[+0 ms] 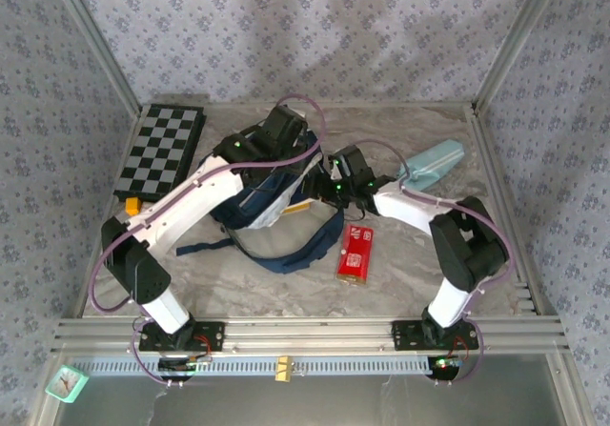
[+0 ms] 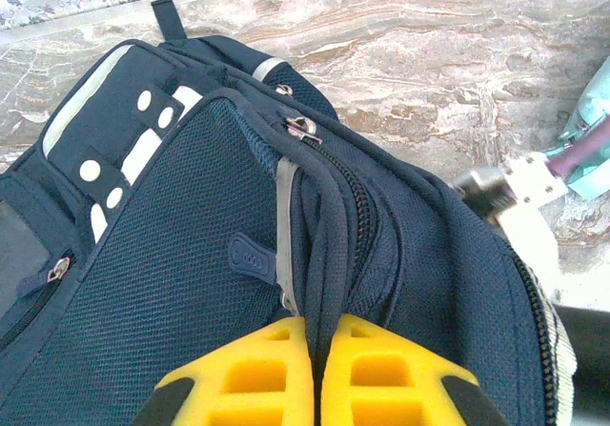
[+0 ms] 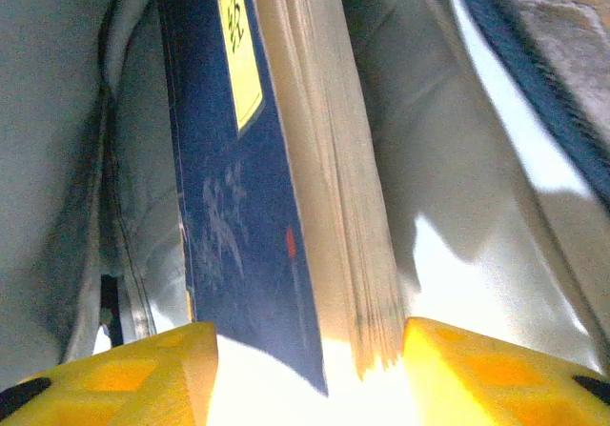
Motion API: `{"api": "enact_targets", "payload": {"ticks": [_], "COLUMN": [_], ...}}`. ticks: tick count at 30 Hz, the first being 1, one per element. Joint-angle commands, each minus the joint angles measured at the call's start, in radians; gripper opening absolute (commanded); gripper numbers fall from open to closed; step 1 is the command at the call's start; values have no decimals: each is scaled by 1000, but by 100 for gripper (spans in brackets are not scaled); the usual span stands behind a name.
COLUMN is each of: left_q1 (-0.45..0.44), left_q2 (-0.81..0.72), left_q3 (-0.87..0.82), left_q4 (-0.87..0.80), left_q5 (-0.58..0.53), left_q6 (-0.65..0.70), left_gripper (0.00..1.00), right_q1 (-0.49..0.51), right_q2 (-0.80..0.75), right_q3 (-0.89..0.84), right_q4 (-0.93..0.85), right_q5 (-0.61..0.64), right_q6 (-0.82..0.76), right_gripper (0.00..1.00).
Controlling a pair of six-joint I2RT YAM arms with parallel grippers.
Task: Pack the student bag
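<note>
The student bag (image 1: 272,202), a navy backpack with white trim, lies mid-table with a strap trailing out to the left. My left gripper (image 2: 317,350) is shut on a fold of the bag's zipper rim (image 2: 329,245), holding the mouth up; from above it sits at the bag's far edge (image 1: 297,145). My right gripper (image 1: 322,186) reaches into the bag's opening from the right. In the right wrist view it (image 3: 307,340) stands open inside the pale lining (image 3: 457,159). A blue-covered book (image 3: 248,216) stands on edge between the fingers, with no clear gap on either side.
A checkered board (image 1: 162,150) lies at the back left with a small yellow piece (image 1: 132,205) by its near corner. A light-blue pencil case (image 1: 434,164) lies at the back right. A red packet (image 1: 355,254) rests in front of the bag.
</note>
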Motion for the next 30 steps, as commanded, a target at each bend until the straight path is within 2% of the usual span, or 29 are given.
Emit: {"api": "enact_targets", "payload": {"ticks": [1,7,12,15,19,21,24,27,30], "left_q1": [8,12,11,15,24,26,29,39,63], "left_q2": [-81,-79,-71,-55,-35,-33,-59,-120,-214], "left_q3": [14,1,-5,-9,-17,-23,-61,-128,-228], "left_q4": [117,129,131,131,119,112,115,139,174], "left_q5": [3,27,38,56,106,142,181,258,285], "left_q6": [-42,-55,-65,-68,-88,-93,-110,-143,-185], "left_gripper": [0,0,0,0,2,8,23,35,43], "right_q1": [17,23,26,27,9,-15,-58,-98,-138], "right_q2": [-31,54,117,101,-11,-82,-192,-294,-372], "right_q3": [-31,27,105,101,17,-31,-77,-99,-114], "right_q4": [-90,-41,-10,-24,-73,-104,-206,-344,-406], "right_q5": [52,23,-6,-16,29,46,90,188,185], "right_q6": [-39,-39,-46,-56,-75,-80,-108,-128,-131], "right_gripper": [50,22,16,16,24,29,33,35,37]}}
